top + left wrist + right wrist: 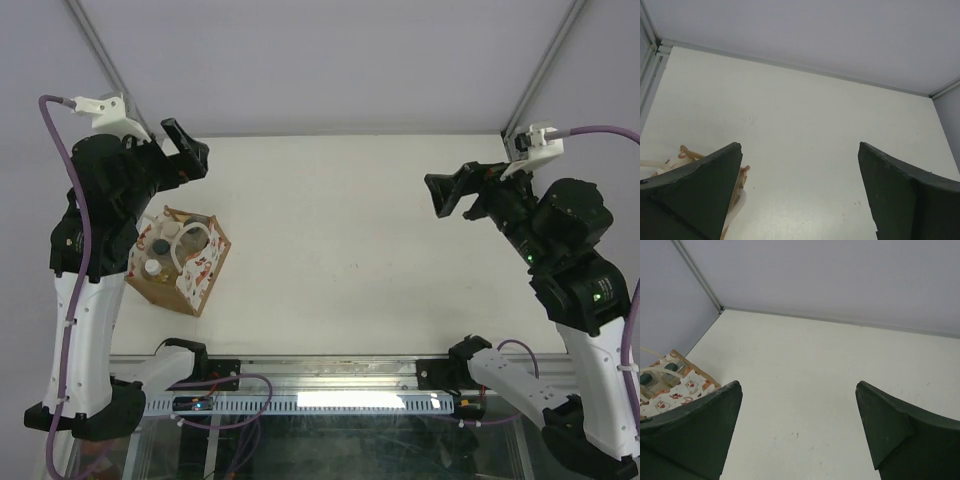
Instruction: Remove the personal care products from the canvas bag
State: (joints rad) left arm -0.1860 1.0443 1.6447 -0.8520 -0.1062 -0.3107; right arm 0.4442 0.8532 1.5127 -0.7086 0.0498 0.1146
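Note:
The canvas bag (190,275) stands on the table's left side, brown with a red-and-white print and white loop handles. It is open at the top. The personal care products (163,246) stand inside it, only their caps and tops showing. My left gripper (190,140) hangs open in the air, behind and above the bag. Far across the table, my right gripper (438,197) is open too and points toward the back wall. A corner of the bag (742,176) peeks past the left gripper's (799,145) left finger. The right gripper (797,385) sees the bag (682,388) at far left, with dark-capped bottles (671,368) in it.
A white table (350,250) runs back to a grey wall. Metal frame posts (548,60) rise at the back corners. A metal rail with cables (330,385) lies along the near edge between the arm bases.

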